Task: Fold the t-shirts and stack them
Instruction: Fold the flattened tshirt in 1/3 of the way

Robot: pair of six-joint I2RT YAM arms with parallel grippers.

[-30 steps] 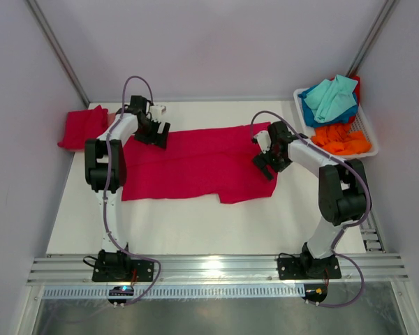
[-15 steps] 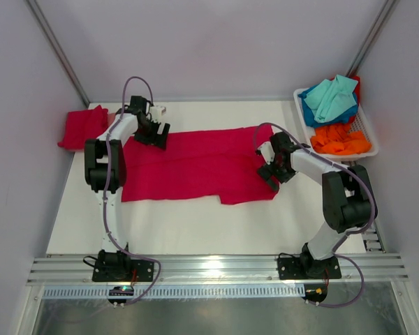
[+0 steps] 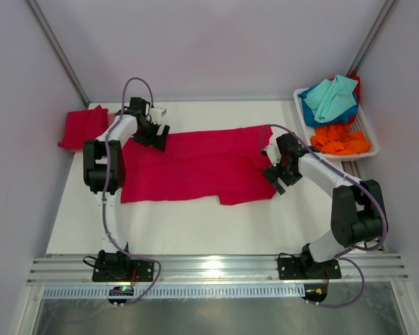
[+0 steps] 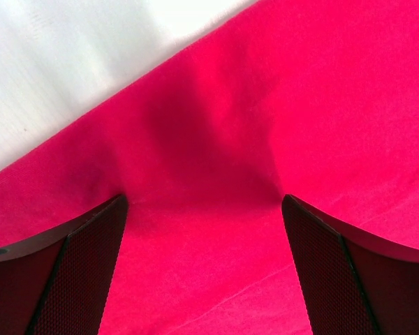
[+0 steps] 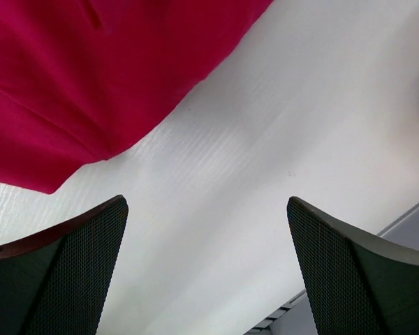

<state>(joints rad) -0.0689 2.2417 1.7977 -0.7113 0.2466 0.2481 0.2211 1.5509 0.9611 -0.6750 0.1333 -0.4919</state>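
Note:
A red t-shirt (image 3: 195, 164) lies spread flat across the middle of the table. My left gripper (image 3: 153, 136) is open and low over its far left edge; in the left wrist view (image 4: 204, 209) red cloth (image 4: 265, 105) fills the space between the fingers. My right gripper (image 3: 279, 178) is open just off the shirt's right edge; in the right wrist view (image 5: 206, 209) it is over bare white table, with the shirt's edge (image 5: 91, 77) at upper left. A folded red shirt (image 3: 80, 125) lies at the far left.
A white basket (image 3: 369, 136) at the far right holds teal, blue, red and orange shirts (image 3: 335, 98). A metal rail (image 3: 216, 269) runs along the near table edge. Grey walls close in the left, back and right.
My right gripper has moved right and a little toward the near edge, off the shirt's right side onto bare table. The left gripper has stayed in place.

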